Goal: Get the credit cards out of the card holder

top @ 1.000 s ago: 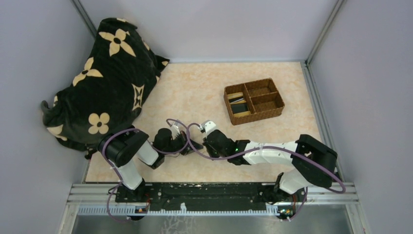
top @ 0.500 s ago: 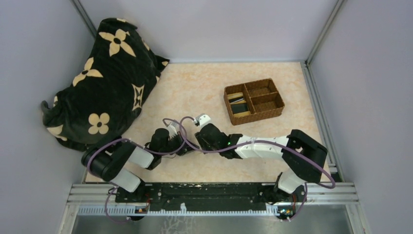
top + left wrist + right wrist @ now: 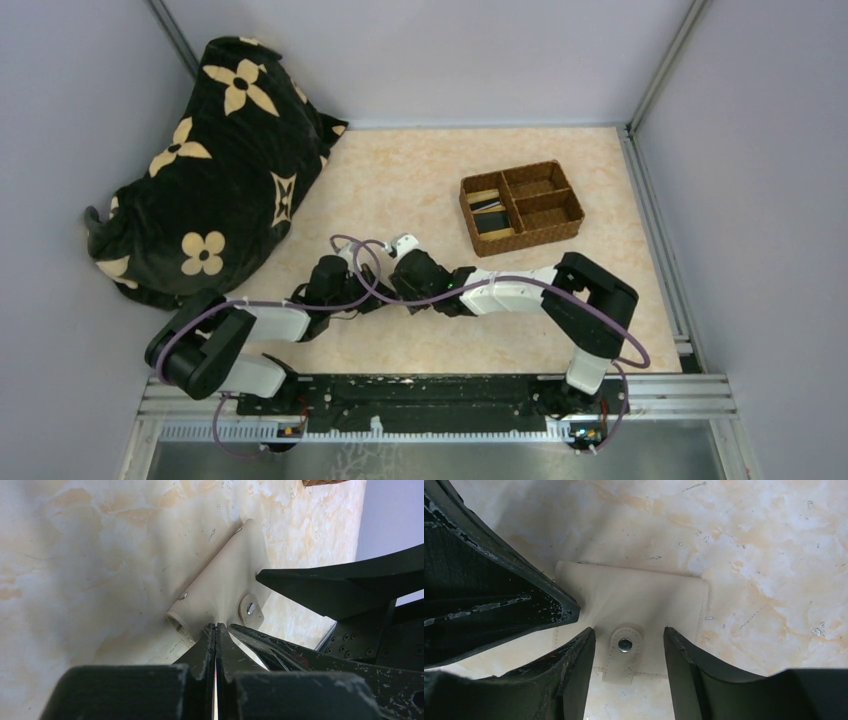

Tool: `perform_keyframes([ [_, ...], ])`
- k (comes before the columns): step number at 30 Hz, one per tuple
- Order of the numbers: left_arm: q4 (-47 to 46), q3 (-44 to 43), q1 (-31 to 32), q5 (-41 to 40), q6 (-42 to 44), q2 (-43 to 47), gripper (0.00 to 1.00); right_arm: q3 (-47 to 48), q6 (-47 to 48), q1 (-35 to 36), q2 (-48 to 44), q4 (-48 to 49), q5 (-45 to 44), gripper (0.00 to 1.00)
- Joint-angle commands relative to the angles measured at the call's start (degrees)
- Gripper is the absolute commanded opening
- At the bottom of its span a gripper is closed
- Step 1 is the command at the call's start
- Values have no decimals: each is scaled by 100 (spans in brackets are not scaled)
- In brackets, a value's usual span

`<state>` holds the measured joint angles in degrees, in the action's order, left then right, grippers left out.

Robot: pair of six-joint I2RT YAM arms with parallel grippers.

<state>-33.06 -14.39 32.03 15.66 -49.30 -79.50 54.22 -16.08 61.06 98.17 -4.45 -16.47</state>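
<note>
Card holder flat on table, folded closed, contents unseen; top view hides it under both wrists. Left gripper closed at its 9 o'clock edge, pinching or not unclear. Right gripper spread, straddling snap tab. Both arms low, outstretched.

Both arms slide left across the table! The left gripper edges left and away from its base as its elbow sinks toward the near-left corner. The right gripper follows it left, its elbow swinging inward.
</note>
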Motion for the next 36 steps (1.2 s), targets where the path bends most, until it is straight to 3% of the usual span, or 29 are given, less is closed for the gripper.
perform_keyframes([
  [1, 186, 78, -17, -176, 105, -296, 0, 55, 7, -32, 116, 68, 13, 53],
  [4, 186, 138, -15, -234, 118, -299, 0, 26, -33, -32, 189, 29, 39, 49],
  [8, 186, 190, -21, -275, 119, -230, 0, 43, -80, -30, 289, -175, -14, 28],
  [12, 212, 189, -15, -322, 149, -193, 0, 114, -181, -32, 448, -502, -65, 0],
  [19, 221, 191, -14, -315, 164, -197, 0, 108, -275, -33, 446, -586, 95, 0],
  [30, 115, 191, -21, -303, 72, -349, 0, -274, -334, -257, -964, -18, 776, 0],
  [36, -18, 187, -21, -249, 39, -497, 0, -349, -279, -312, -1186, -68, 802, 0],
])
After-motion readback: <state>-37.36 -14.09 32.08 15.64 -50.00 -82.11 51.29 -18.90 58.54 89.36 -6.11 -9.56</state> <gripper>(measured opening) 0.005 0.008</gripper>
